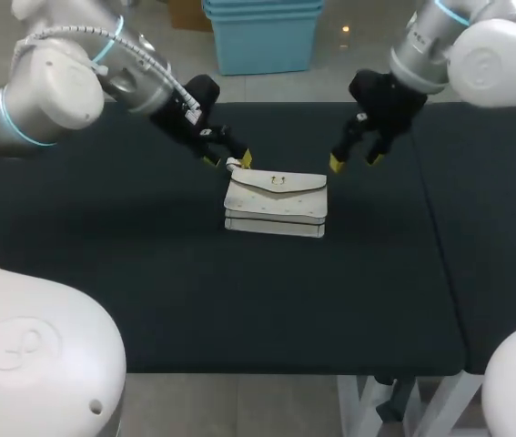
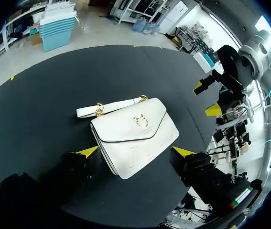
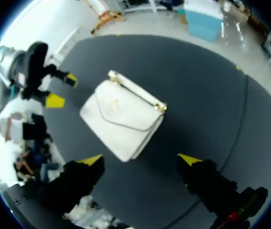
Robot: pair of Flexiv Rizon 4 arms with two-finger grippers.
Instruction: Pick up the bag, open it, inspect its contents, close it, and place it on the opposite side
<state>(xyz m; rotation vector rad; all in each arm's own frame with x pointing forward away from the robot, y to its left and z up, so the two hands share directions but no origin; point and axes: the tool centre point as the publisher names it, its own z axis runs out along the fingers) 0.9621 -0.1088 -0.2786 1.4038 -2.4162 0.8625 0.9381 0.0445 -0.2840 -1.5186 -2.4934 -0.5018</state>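
A white, flap-fronted leather handbag (image 1: pixel 276 202) lay flat near the middle of the black-covered table (image 1: pixel 148 273). Its flap was fastened by a small gold clasp (image 2: pixel 141 120), so whatever it held was hidden. Its white strap (image 2: pixel 111 106) lay along the twelve o'clock edge. The left gripper (image 1: pixel 228 161) hovered at the bag's eleven o'clock corner, fingers apart, likely lined up for the strap. The right gripper (image 1: pixel 355 161) hung at one o'clock, also spread wide and holding nothing, seemingly ready to assist.
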